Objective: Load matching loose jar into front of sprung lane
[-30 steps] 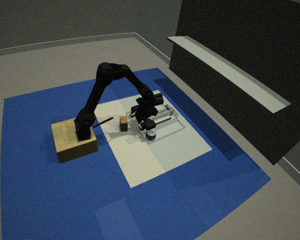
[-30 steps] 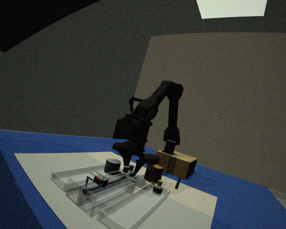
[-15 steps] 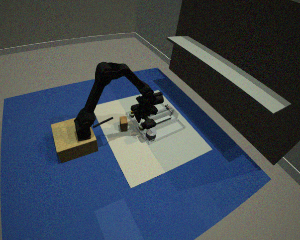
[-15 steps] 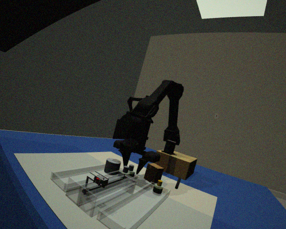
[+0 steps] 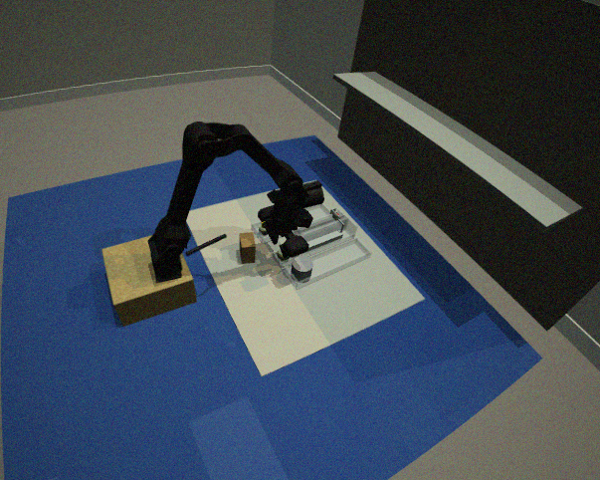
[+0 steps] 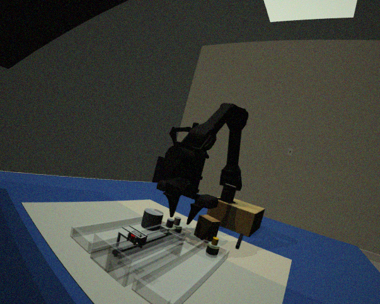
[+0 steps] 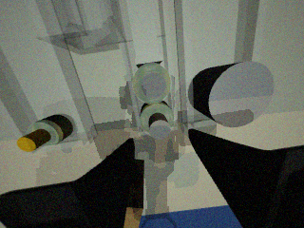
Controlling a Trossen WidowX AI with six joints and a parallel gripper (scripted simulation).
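Observation:
Two small matching jars with pale green collars and grey caps stand in a row in the clear sprung lane (image 7: 177, 57). The front jar (image 7: 159, 124) (image 6: 177, 221) is nearest me and the rear jar (image 7: 151, 85) (image 6: 169, 222) stands right behind it. The pusher carriage with a red mark (image 6: 133, 236) sits further back along the lane. My gripper (image 7: 161, 137) (image 6: 179, 217) (image 5: 290, 248) is open. Its fingertips hang just above the front jar, one on each side, and do not touch it. In the top view the gripper hides both jars.
A wide dark cylinder with a grey top (image 7: 233, 92) (image 6: 151, 217) (image 5: 300, 267) stands in a neighbouring lane. A yellow-capped jar (image 7: 40, 135) (image 6: 212, 246) stands on the other side. A small brown box (image 5: 247, 247) (image 6: 207, 226) and a dark rod (image 5: 206, 244) lie near the arm's wooden base (image 5: 134, 289).

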